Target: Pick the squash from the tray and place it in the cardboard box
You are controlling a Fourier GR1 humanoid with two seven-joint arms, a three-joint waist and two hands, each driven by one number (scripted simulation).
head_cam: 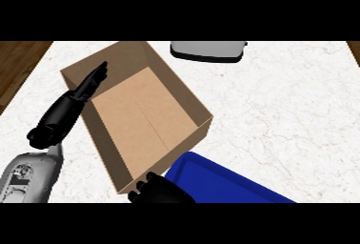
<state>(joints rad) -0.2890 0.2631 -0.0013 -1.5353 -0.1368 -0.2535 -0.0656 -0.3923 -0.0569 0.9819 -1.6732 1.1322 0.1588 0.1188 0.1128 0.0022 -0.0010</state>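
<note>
We see the cardboard box (141, 119) open on the white marbled tabletop (281, 105), its floor bare: no squash lies inside it. The blue tray (225, 183) sits just beside the box's near corner, partly cut off by the lower edge. The squash shows nowhere in the head view; we cannot tell whether it lies on the hidden part of the tray or within a robot hand.

The left robot hand (88, 86) extends over the box's left wall, fingers straight, holding nothing. The right robot hand (160, 190) shows at the lower edge between box and tray; whether its fingers are curled round anything we cannot tell.

We judge that placing remains to be done. A grey appliance (209, 50) stands at the far edge. No writing or labels can be read.
</note>
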